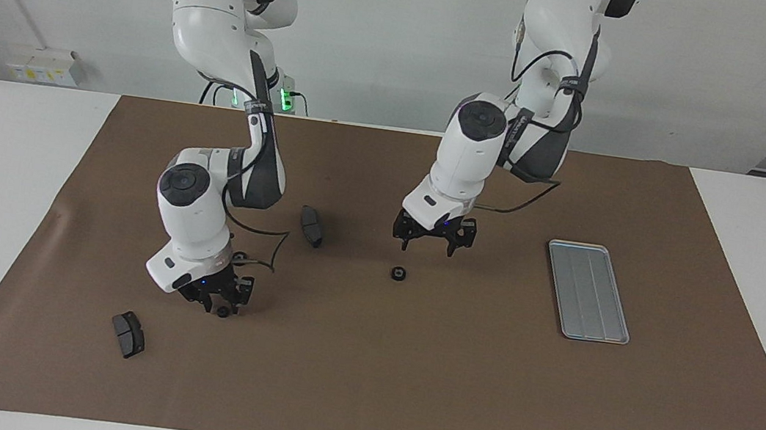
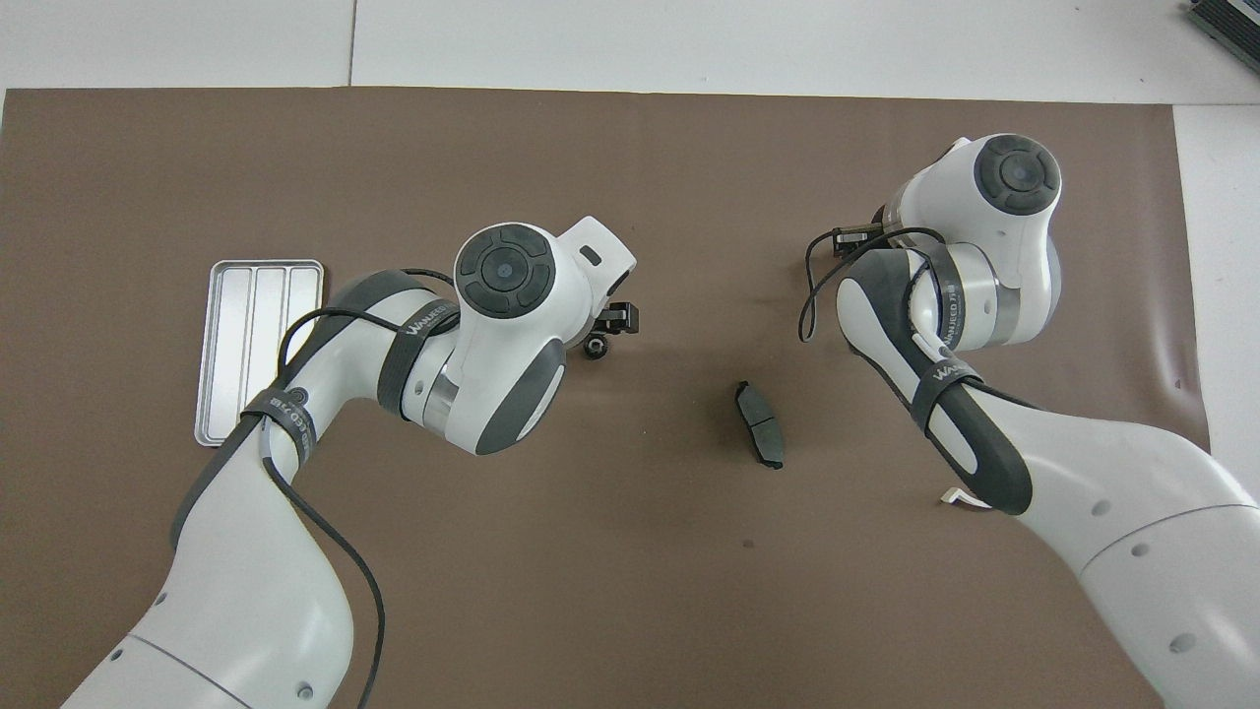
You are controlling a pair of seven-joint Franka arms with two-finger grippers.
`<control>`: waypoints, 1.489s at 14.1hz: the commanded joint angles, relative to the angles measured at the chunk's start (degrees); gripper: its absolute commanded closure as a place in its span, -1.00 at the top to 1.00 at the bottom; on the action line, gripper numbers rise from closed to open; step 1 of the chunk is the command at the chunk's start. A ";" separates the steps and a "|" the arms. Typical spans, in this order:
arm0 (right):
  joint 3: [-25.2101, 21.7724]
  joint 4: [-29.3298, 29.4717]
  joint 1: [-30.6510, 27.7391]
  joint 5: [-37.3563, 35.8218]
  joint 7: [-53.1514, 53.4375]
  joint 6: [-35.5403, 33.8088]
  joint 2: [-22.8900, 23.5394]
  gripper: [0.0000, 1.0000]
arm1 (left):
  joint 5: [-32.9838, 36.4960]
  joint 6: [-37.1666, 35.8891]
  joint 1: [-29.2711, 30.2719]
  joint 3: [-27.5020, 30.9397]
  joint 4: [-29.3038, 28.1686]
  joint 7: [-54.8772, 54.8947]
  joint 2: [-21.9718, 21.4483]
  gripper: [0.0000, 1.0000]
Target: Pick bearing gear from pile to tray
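Note:
Two small black bearing gears lie on the brown mat. One gear [image 1: 222, 311] sits toward the right arm's end, and my right gripper [image 1: 217, 303] is down on the mat, part open around it. The arm's own wrist hides that gripper in the overhead view. The other gear [image 1: 398, 273] [image 2: 595, 347] lies mid-mat. My left gripper [image 1: 429, 245] [image 2: 615, 320] hangs open over the mat just beside it, not touching. The silver tray [image 1: 587, 291] [image 2: 258, 350] lies empty toward the left arm's end.
One dark brake pad [image 1: 311, 225] [image 2: 759, 423] lies between the two gears, nearer to the robots. Another brake pad [image 1: 128, 334] lies farther out by the right arm's end. A white bracket [image 2: 960, 499] peeks from under the right arm.

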 commanded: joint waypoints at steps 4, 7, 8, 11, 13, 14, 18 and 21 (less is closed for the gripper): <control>0.76 -0.32 -1.04 1.86 -1.83 1.53 0.48 -0.02 | -0.08 5.39 -0.87 0.85 -3.46 0.33 0.58 1.00; 0.76 -0.32 -1.04 2.75 -1.83 1.53 0.48 -0.10 | -0.08 6.37 -1.93 0.85 -4.70 0.51 0.49 1.00; 0.76 -0.32 -1.04 2.75 -1.92 1.53 0.48 -0.11 | -0.08 6.28 -2.02 0.85 -4.87 0.51 0.49 0.97; 0.76 -0.40 -0.96 2.75 -1.92 1.53 0.48 -0.20 | 0.01 5.67 -3.16 0.85 -5.75 0.60 0.31 0.87; 0.76 -0.40 -0.96 2.83 -2.00 1.53 0.48 -0.72 | 0.01 5.31 -3.25 0.85 -5.76 0.68 0.31 0.76; 0.76 -0.49 -0.96 2.83 -1.83 1.53 0.48 -0.97 | 0.10 4.88 -3.25 0.85 -5.76 0.68 0.31 0.69; 0.76 -0.06 -0.96 2.84 -1.48 0.83 0.48 -1.00 | 0.63 4.26 -3.16 0.85 -5.58 0.68 0.40 0.45; 0.68 0.91 -0.61 3.10 -0.95 -2.15 -0.92 -1.00 | 0.63 4.43 -3.16 0.85 -5.40 0.68 0.49 0.30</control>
